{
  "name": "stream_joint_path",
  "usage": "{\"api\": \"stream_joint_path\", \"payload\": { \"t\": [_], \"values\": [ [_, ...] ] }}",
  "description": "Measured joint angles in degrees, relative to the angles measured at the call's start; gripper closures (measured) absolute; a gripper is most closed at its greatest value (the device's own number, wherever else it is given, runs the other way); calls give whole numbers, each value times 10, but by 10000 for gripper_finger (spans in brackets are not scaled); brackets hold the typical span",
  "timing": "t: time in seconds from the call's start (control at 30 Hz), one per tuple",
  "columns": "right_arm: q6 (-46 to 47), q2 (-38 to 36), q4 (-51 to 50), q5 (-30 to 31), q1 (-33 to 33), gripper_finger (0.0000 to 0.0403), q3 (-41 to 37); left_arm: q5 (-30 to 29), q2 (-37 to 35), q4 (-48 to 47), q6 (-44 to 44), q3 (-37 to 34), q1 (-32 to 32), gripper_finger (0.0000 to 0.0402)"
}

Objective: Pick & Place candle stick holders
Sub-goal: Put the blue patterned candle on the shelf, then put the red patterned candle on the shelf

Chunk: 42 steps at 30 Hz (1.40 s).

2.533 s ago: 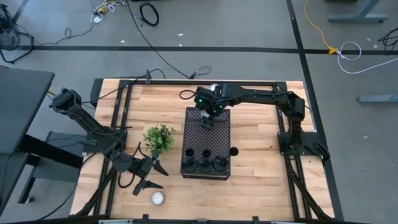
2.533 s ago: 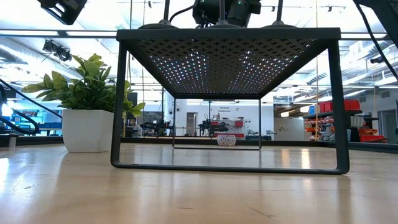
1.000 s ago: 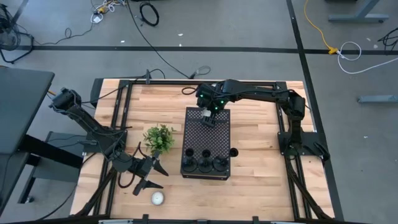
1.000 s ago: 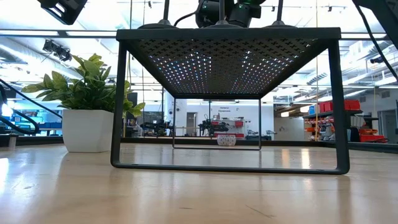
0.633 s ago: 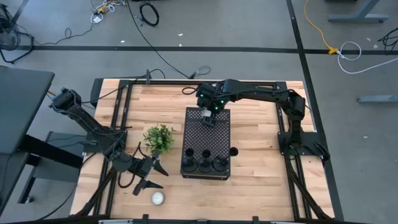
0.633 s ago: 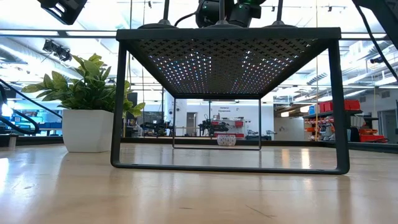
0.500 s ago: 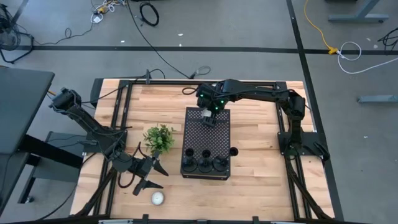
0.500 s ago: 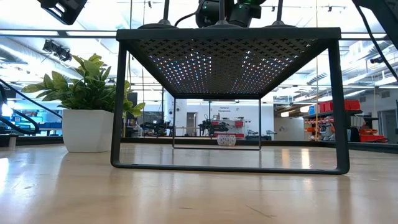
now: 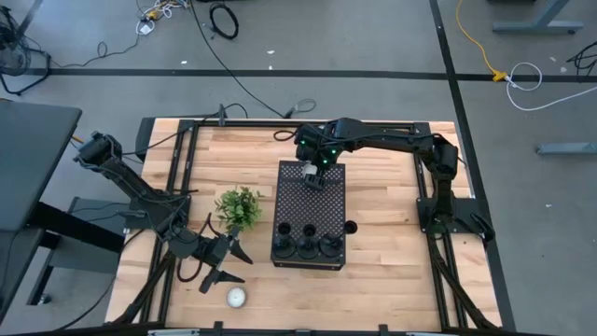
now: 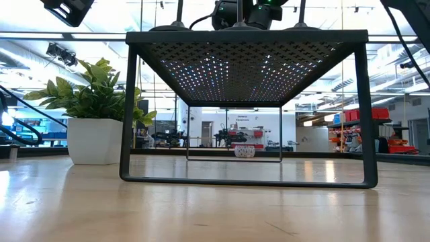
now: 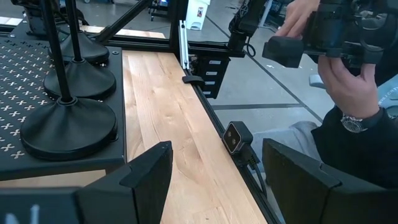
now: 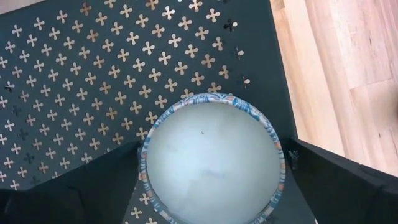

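Three black candle stick holders (image 9: 305, 245) stand in a row on their round bases at the near end of the black perforated stand (image 9: 310, 210); their bases (image 11: 67, 127) and thin stems also show in the left wrist view. My right gripper (image 9: 312, 177) points down over the stand's far end. It is open, with its fingers on either side of a white round candle (image 12: 211, 158) in a blue-patterned cup. My left gripper (image 9: 222, 263) waits open with nothing in it near the table's near left corner, level with the holders (image 10: 300, 13). My right gripper comes at the white candle from above, one finger (image 12: 93, 186) close to each side of its patterned rim (image 12: 144, 168). I cannot tell whether the fingers touch the rim. The candle shows upright over the stand's perforated top (image 12: 93, 74).
A potted plant (image 9: 239, 207) stands left of the stand. A second white candle (image 9: 236, 298) lies near the table's front edge. The small dark round top of the rightmost candle stick holder shows past the stand's right side. A person holding a camera (image 11: 329, 43) is beyond the table edge.
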Motion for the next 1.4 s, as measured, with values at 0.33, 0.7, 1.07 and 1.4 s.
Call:
{"api": "stream_joint_path", "payload": {
  "t": [0.33, 0.7, 1.07, 1.4],
  "values": [
    [7, -23, -20, 5, -11, 3, 0, 0, 0, 0, 0, 0, 0, 154],
    [3, -61, -46, -2, -21, 3, 0, 0, 0, 0, 0, 0, 0, 154],
    [-10, -132, -93, 94, -68, 3, 0, 0, 0, 0, 0, 0, 0, 154],
    [3, -136, -43, 96, -166, 3, -53, 0, 0, 0, 0, 0, 0, 154]
  ]
}}
